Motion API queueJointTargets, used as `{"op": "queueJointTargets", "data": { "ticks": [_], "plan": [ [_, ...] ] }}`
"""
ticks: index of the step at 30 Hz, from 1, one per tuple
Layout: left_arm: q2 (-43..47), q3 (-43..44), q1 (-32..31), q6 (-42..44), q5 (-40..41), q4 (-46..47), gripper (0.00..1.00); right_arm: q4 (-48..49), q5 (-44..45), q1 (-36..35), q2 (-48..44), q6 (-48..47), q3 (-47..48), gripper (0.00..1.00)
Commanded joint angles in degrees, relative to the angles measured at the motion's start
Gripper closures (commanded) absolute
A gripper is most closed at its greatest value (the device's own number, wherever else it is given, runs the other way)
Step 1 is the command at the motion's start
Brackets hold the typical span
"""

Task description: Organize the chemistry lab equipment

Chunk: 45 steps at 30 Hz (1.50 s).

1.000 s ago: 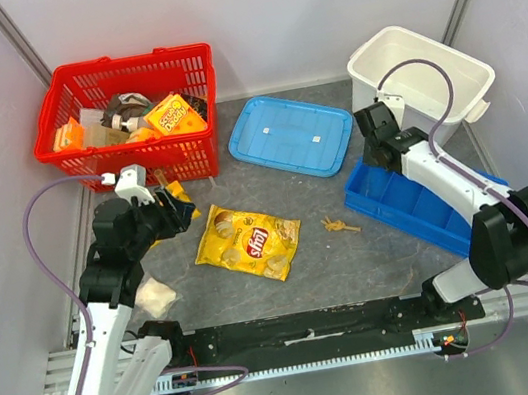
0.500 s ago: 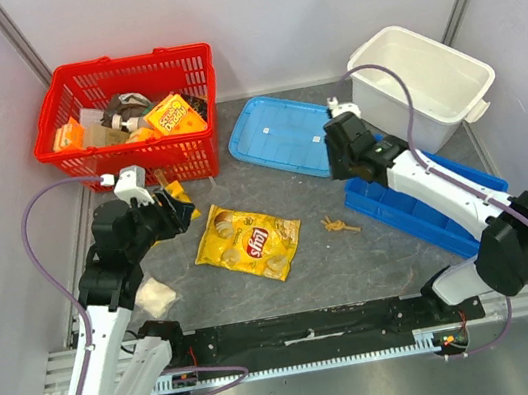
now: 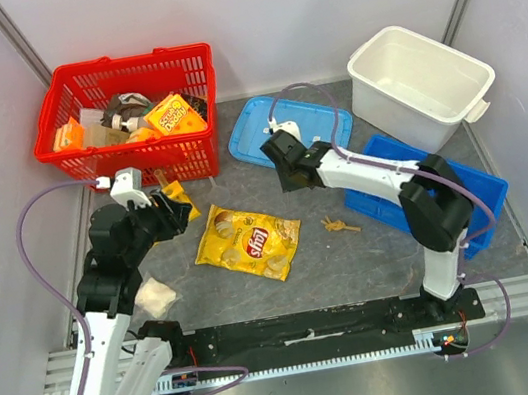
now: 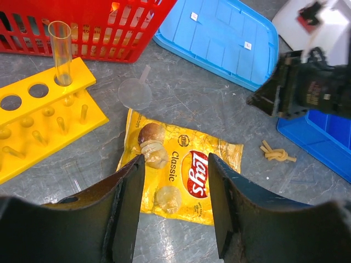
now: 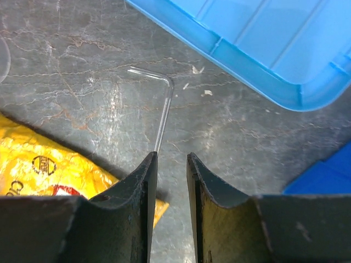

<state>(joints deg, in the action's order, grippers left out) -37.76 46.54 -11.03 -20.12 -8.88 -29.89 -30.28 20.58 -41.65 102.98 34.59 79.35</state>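
**Q:** What's shown near the R gripper [image 5: 170,159]?

**A:** In the R wrist view, a bent glass tube [image 5: 164,109] is seen lying flat on the grey table [image 5: 82,120]. Its short leg points to the left of that view. Its long leg runs down toward the fingers. The tube's lower end is found at the tip of the left-hand finger in that view, not inside the gap. Whether it's touched can't be told.

**Q:** How are those jaws set?

**A:** Only a narrow slit is left btwn them. Nothing is seen in the slit and nothing is gripped.

**Q:** What's around the tube?

**A:** A blue lid [image 5: 274,49] is laid just beyond it, upper right. A yellow chip bag [image 5: 49,164] is seen lower left, near the tube's end.

**Q:** And the L gripper [image 4: 175,164]?

**A:** Its jaws are spread wide w/ nothing held. It's hung above the chip bag, which is framed btwn the two fingers in the L wrist view.

**Q:** Other lab gear there?

**A:** A yellow rack [image 4: 44,109] is laid on the table to the left, w/ one test tube [image 4: 61,52] stood upright in a hole. A clear funnel [image 4: 135,92] lies btwn rack and bag, just past the bag's top edge. A red basket [image 4: 82,27] is placed behind the rack.
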Motion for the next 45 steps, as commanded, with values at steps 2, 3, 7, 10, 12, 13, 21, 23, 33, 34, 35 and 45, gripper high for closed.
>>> {"op": "queueJointTargets", "data": {
  "ticks": [2,3,7,10,12,13,21,23,33,34,35,45],
  "plan": [
    [0.8,0.1,-0.2,-1.2,1.2,1.7,0.44,2.5,-0.1,-0.4,6.3,0.7,5.5,0.64],
    [0.8,0.1,-0.3,-1.2,1.2,1.6,0.44,2.5,-0.2,-0.3,7.3,0.5,5.8,0.64],
    [0.6,0.2,-0.4,-1.2,1.1,1.7,0.44,3.0,-1.2,-0.3,10.6,0.3,6.8,0.64],
    [0.5,0.4,-0.5,-1.2,1.4,1.6,0.44,3.1,-2.5,-0.3,12.8,0.2,7.6,0.64],
    [0.5,0.5,-0.5,-1.2,1.8,1.5,0.44,3.0,-2.8,-0.4,13.8,0.1,7.8,0.65],
    [0.6,0.5,-0.5,-1.2,1.9,1.5,0.44,3.0,-2.9,-0.2,14.3,0.1,8.1,0.65],
    [0.6,0.5,-0.5,-1.2,2.2,1.3,0.44,2.8,-3.3,-0.3,17.2,0.5,8.5,0.66],
    [0.6,0.5,-0.6,-1.2,2.2,1.3,0.45,2.7,-3.7,-0.3,17.7,0.5,8.3,0.67],
    [0.4,0.6,-0.7,-1.2,2.3,1.2,0.45,2.4,-3.0,-0.3,17.4,0.3,7.0,0.83],
    [0.3,0.6,-0.7,-1.2,2.4,1.2,0.45,2.7,-2.9,-0.3,17.3,0.0,7.1,0.85],
    [0.3,0.6,-0.7,-1.2,2.4,1.2,0.45,2.8,-2.7,-0.3,17.1,-0.2,7.3,0.85],
    [0.1,0.6,-0.7,-1.2,2.6,1.2,0.45,3.2,-0.3,-0.2,13.0,-2.8,9.5,0.88]
  ]
}}
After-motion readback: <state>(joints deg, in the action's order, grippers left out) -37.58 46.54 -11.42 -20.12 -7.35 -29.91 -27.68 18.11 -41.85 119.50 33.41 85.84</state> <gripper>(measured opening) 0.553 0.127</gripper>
